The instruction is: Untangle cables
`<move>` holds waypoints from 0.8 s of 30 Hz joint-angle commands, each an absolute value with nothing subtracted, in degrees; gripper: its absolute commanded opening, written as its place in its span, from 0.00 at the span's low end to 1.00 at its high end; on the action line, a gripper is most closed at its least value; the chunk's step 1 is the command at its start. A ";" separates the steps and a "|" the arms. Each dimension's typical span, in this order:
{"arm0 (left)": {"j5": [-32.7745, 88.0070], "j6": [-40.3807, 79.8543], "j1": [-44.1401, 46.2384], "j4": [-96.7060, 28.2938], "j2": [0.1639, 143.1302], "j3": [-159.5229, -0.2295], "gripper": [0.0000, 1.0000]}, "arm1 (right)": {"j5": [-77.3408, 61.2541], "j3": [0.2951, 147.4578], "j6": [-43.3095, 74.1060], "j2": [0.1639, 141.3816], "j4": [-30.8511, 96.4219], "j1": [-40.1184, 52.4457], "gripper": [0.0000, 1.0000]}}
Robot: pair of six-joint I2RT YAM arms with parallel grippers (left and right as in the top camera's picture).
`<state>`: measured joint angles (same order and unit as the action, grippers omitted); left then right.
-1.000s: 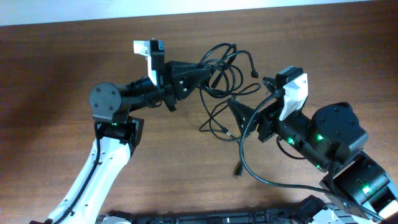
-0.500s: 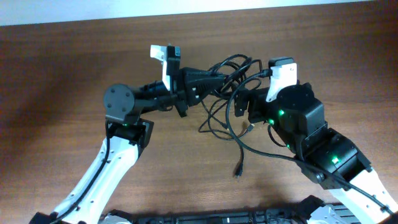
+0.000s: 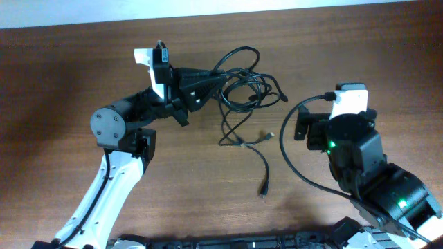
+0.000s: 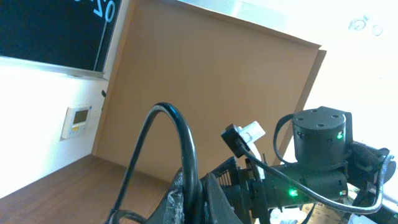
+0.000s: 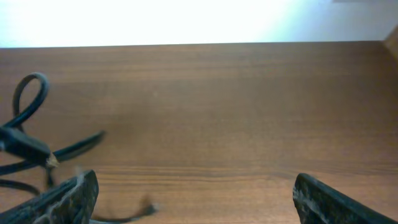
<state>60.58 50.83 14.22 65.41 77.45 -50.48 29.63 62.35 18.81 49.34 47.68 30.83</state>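
Fingers of the left gripper (image 3: 208,77) pinch a strand of the cables (image 3: 242,86), heaped at upper centre overhead. Spread wide and empty, the right gripper (image 5: 196,202) should draw one loose loop gently away.

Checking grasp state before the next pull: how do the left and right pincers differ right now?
Left pincer is shut on the cables; right pincer is open and empty. Left pincer sits at the tangle's edge; right pincer stands apart, touching no cable. Both have dark fingers.
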 commanded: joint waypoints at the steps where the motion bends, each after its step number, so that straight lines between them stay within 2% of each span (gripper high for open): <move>1: 59.11 51.86 13.82 65.98 76.38 -51.86 0.00 | 32.27 61.84 18.33 47.37 48.18 30.68 0.99; 3: 59.09 51.83 13.80 65.98 76.38 -51.86 0.00 | 25.98 61.84 18.52 46.41 46.96 30.68 0.99; 7: 57.82 51.83 13.82 65.98 76.38 -51.86 0.00 | -1.41 61.84 18.52 46.15 40.51 30.68 0.99; 9: 55.57 51.86 13.82 65.41 76.38 -51.86 0.00 | -8.29 61.84 19.05 46.17 37.30 30.68 0.99; 11: 52.40 51.96 13.82 63.55 76.38 -51.86 0.00 | -8.86 61.84 28.58 46.15 34.13 30.68 0.99; 14: 45.04 58.92 13.87 62.30 76.38 -51.86 0.00 | -8.86 61.84 39.75 46.19 30.68 30.68 0.92; 19: 37.58 66.61 16.73 62.35 76.38 -51.86 0.00 | -8.97 61.82 46.00 49.93 27.18 30.70 0.91; 22: 35.94 66.61 20.18 62.33 76.38 -51.86 0.00 | -10.79 61.82 45.95 52.71 24.53 30.70 0.86; 24: 35.99 66.61 21.80 62.33 76.38 -51.86 0.00 | -10.76 61.82 45.95 54.76 24.18 30.68 0.79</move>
<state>38.33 65.47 20.12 61.91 77.43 -50.48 -9.82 61.82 45.30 53.76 24.64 30.79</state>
